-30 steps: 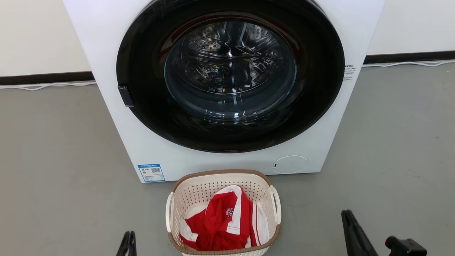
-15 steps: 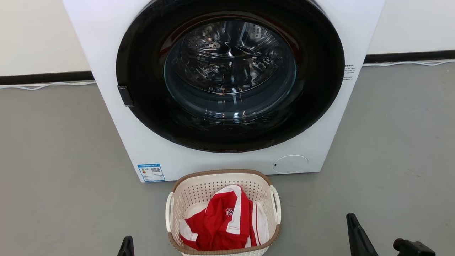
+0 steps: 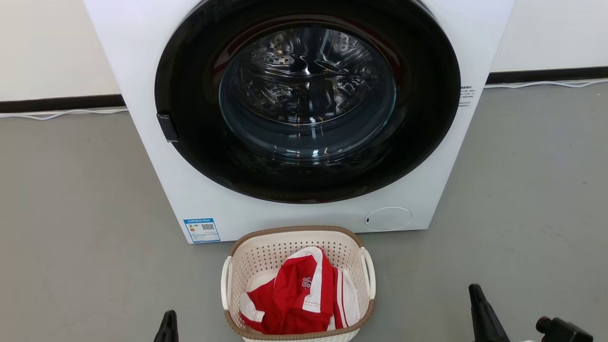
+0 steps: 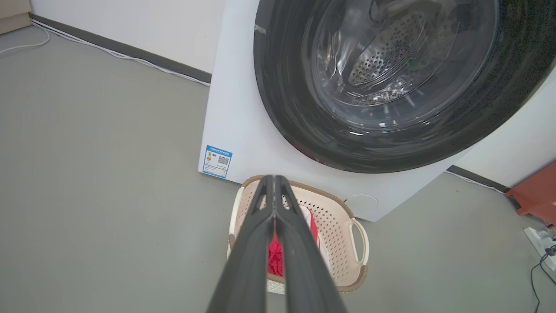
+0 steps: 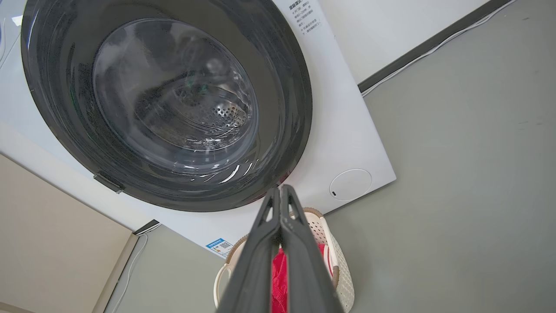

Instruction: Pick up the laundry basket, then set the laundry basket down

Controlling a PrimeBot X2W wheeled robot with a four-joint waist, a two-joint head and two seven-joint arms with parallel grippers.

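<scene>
Laundry basket (image 3: 266, 256) is upright on the grey floor (image 3: 71, 213), centred just in front of the washing machine (image 3: 294, 216). You can't tell from these views whether its far rim touches the cabinet. Inside it, a red-and-white garment (image 3: 299, 294) lies crumpled towards the near side. Neither gripper touches the left handle (image 3: 226, 282) or the right handle (image 3: 369, 273).

Your left gripper (image 3: 169, 319) is low at the bottom edge of the head view, left of the basket and apart from it, tip pointing up. The left wrist view looks along its fingers (image 4: 256, 234). They are pressed together tip to tip, gripping nothing, and aimed over the basket towards the machine's base.

Your right gripper (image 3: 476, 299) sits further out on the right, well apart from the basket, with its tip leaning slightly left. In the right wrist view its fingers (image 5: 299, 261) are likewise clenched on nothing. That camera is rolled, so the machine tilts across the frame.

On the machine, the drum shows through the glass of the round door (image 3: 306, 95). There is a blue label (image 3: 202, 230) at the cabinet's lower left and a round hatch (image 3: 388, 219) at its lower right. A white cable (image 3: 61, 114) runs along the wall base.
</scene>
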